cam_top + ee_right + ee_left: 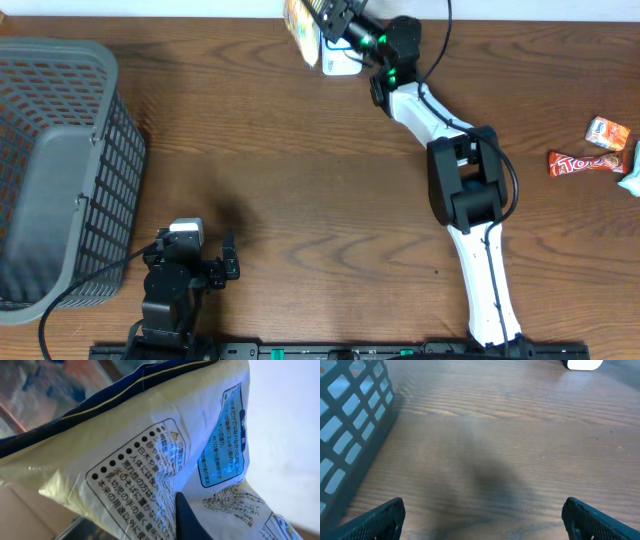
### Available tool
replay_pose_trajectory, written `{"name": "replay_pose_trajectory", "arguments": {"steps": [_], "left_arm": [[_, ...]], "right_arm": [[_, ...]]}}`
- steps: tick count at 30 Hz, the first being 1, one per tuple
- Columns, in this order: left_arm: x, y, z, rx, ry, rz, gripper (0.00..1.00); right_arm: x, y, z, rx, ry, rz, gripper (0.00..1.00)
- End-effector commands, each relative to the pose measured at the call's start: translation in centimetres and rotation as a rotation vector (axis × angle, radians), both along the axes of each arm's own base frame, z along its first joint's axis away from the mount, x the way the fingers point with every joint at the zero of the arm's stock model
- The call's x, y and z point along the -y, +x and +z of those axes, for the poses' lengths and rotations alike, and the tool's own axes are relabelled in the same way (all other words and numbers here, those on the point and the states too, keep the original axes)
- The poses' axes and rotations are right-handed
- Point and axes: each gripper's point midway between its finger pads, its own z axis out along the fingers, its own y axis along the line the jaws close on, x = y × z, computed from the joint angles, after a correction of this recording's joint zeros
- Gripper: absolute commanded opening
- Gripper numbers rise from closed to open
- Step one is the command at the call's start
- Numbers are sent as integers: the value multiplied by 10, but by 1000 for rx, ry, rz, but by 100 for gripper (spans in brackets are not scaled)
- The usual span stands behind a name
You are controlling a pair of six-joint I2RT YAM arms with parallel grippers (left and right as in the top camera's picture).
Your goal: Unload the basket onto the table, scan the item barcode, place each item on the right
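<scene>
One yellow-and-white plastic packet (300, 30) printed with Japanese text is pinched in the closed right gripper (325, 18) at the table's far edge, just beside one white box-shaped device (340, 62). The left gripper (228, 262), its two fingers spread wide and holding nothing, sits near one grey plastic mesh basket (60, 52). Well apart on the right lie one orange wrapped snack (608, 132) and one red candy bar (585, 162).

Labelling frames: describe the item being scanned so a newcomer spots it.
Follow the right arm to the table's far edge. Its gripper holds a cream packet with Japanese print, beside a white box. Only it is gripped; the red bar lies loose at the right edge.
</scene>
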Motion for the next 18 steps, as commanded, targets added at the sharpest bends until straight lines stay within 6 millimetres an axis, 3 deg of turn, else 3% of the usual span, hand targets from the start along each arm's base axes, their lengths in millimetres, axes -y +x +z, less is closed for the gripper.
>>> {"name": "replay_pose_trajectory", "arguments": {"steps": [1, 8, 18], "left_arm": [[1, 0, 8, 21, 7, -14, 99], [1, 0, 8, 21, 7, -14, 99], [1, 0, 8, 21, 7, -14, 99]], "right_arm": [[11, 25, -15, -6, 29, -105, 1], [32, 54, -50, -107, 75, -233, 1], [63, 75, -70, -113, 35, -350, 1]]}}
